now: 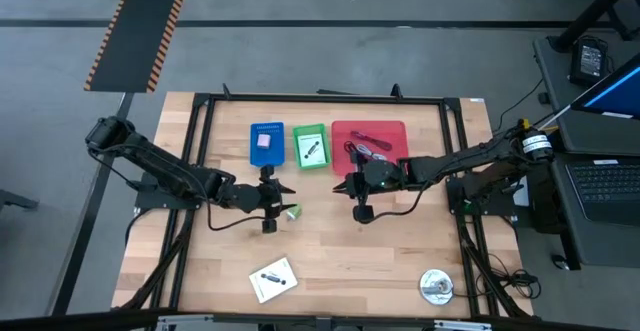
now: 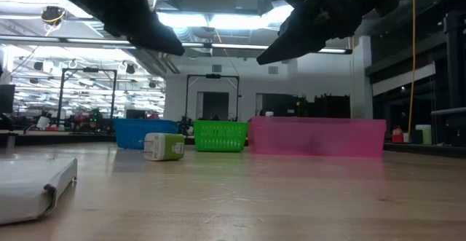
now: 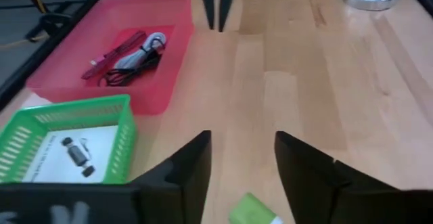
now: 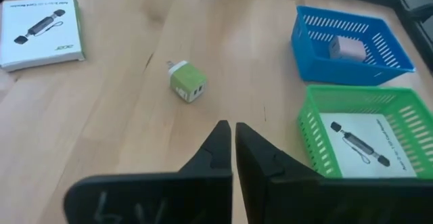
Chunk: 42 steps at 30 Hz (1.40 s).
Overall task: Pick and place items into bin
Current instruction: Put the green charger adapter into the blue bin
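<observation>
The left gripper point(image 1: 268, 213) hangs above the middle of the wooden surface point(image 1: 330, 261), its fingers point(image 3: 186, 176) spread apart with nothing between them. Just beside it on the right, a small green-and-white charger block point(image 1: 291, 212) lies on the bare wood, free of any grip. Toward the near edge, a white printed box point(image 1: 273, 279) rests on its own, well apart from everything else.

Along the far side stand three bins in a row. The blue bin point(image 1: 266, 143) holds a small pale block point(image 4: 347, 49). Next to it the green bin point(image 1: 310, 147) holds a white card printed with a dark gadget point(image 4: 358, 146). The pink bin point(image 1: 368, 147) on the right holds a tangle of maroon and light cables point(image 3: 128, 56).

The right gripper point(image 1: 361, 212) hovers in front of the pink bin, its fingers point(image 4: 223, 153) pressed together and holding nothing. Nothing lies between the charger block and the bins; the two grippers flank it on either side. Far to the right near the front edge sits a round silver object point(image 1: 435, 286).
</observation>
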Available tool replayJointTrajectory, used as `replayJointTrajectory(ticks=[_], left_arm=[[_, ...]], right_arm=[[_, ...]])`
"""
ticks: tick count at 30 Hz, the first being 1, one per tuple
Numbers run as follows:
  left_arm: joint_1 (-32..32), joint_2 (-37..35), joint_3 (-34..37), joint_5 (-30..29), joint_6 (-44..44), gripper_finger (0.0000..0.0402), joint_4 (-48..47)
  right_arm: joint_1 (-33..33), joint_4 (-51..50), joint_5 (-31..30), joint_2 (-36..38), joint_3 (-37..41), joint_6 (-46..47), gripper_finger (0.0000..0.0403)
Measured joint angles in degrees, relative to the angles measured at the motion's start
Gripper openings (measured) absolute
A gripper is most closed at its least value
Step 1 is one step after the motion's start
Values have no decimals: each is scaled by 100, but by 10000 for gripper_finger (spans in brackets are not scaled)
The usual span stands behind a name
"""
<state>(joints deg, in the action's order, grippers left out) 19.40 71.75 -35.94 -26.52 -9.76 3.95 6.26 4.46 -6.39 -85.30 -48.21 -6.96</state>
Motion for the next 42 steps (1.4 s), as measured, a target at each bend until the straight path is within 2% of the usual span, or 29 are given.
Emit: replayJointTrajectory(ticks=[5,9,15,20,23,29,42], left_arm=[[0,0,2,-97,2,191,-63],[0,0,2,-101,-86,200,-98],[0,2,2,-390,-1045,197,-97],[0,2,0,-406,-1522,197,-157],[0,14,-96,-463,-1795,196,-527],[11,470,-861,-553,-2283,196,-1901],[13,2128,-2836,-64,-4055,196,-4271]], right_arm=[[-2,-80,-2,0,2,63,5],[-2,-77,-2,0,2,56,5],[66,-76,121,0,2,214,5],[125,-75,154,0,2,201,5],[136,-75,152,0,2,201,5],[140,47,153,0,81,214,5],[185,1786,143,-2,1245,332,5]])
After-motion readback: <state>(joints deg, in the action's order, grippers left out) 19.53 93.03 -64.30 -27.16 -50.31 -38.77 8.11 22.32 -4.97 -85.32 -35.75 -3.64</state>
